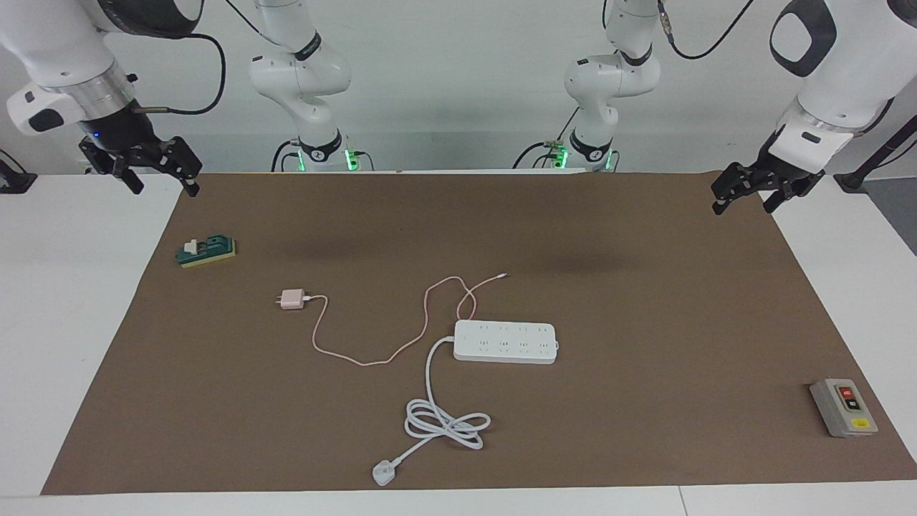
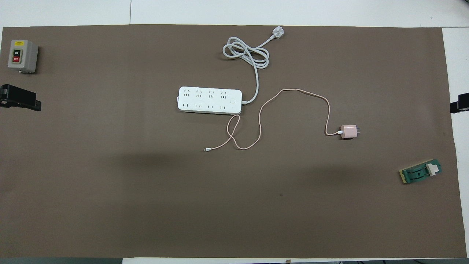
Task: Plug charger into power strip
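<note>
The charger (image 1: 291,299) (image 2: 349,131), a small pale pink cube, lies on the brown mat toward the right arm's end, its prongs pointing away from the power strip. Its thin pink cable (image 1: 358,358) (image 2: 293,91) loops across to the strip. The power strip (image 1: 505,342) (image 2: 210,100), a long white bar, lies flat mid-mat with sockets facing up. My right gripper (image 1: 163,188) (image 2: 460,104) hangs open over the mat's edge at its own end, holding nothing. My left gripper (image 1: 743,206) (image 2: 20,99) hangs open over the mat's edge at its end, also holding nothing.
The strip's thick white cord (image 1: 444,423) (image 2: 245,51) coils farther from the robots and ends in a white plug (image 1: 383,473) (image 2: 277,33). A grey button box (image 1: 843,407) (image 2: 22,56) sits at the left arm's end. A green block (image 1: 208,251) (image 2: 421,172) lies near the right gripper.
</note>
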Robot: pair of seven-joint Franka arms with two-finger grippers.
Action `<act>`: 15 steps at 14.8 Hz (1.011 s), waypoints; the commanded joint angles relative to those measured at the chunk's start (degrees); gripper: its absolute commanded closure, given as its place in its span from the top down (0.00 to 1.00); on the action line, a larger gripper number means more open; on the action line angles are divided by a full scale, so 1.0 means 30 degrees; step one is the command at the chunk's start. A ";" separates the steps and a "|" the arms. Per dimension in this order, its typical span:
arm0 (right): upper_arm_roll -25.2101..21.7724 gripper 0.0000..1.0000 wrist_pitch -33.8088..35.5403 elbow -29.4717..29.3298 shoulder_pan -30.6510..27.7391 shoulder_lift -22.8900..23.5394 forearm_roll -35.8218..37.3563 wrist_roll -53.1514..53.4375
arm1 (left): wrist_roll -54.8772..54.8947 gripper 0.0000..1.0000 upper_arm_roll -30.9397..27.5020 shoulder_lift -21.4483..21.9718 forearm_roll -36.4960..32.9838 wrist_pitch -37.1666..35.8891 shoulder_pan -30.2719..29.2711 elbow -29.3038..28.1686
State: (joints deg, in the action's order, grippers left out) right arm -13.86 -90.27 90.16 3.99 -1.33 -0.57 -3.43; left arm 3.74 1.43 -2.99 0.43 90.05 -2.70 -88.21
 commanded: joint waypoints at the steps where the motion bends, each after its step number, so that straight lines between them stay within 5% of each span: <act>1: 0.0691 1.00 -0.0030 0.0035 -0.0420 -0.0025 -0.0042 -0.0174 | -0.0366 1.00 -0.0154 -0.0030 -0.0114 -0.0398 0.0197 0.0165; 8: 0.0928 1.00 0.0205 0.0620 0.0574 -0.0144 -0.0422 0.7544 | -0.0280 1.00 -0.0153 -0.0293 0.0934 -0.0574 0.0080 0.0252; 15: 0.0840 1.00 0.0499 0.2583 -0.1118 0.0760 -0.4488 1.3973 | -0.0658 1.00 -0.0242 -0.0585 0.2640 -0.0544 0.0168 0.0339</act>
State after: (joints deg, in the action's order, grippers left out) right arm -11.36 -88.82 95.76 4.38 -0.32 -9.53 36.06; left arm 3.12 0.90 -3.74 7.48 89.40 -2.68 -88.23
